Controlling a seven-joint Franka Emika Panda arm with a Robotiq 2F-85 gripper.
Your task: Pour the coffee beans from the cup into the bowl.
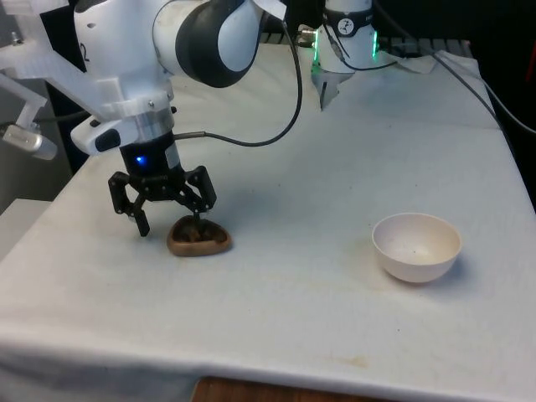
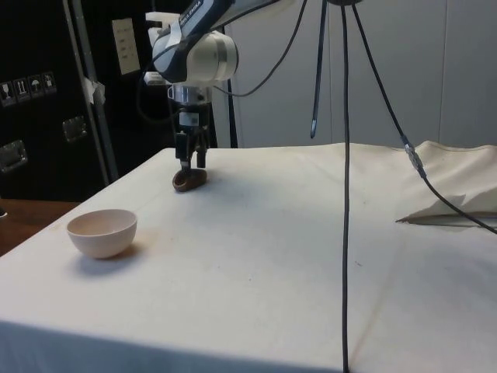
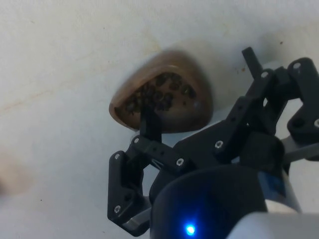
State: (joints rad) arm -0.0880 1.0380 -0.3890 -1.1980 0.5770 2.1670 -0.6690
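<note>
Gleaming rounded brown cup (image 1: 198, 237), dark beans (image 3: 158, 94)

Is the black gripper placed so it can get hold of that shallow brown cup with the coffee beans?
Probably yes. The black gripper is open right over the shallow brown cup, one finger dipping inside above the coffee beans, the other outside the rim. Nothing stands between them.

One of the fingers (image 3: 149, 122) hides some beans (image 3: 159, 94)
</note>
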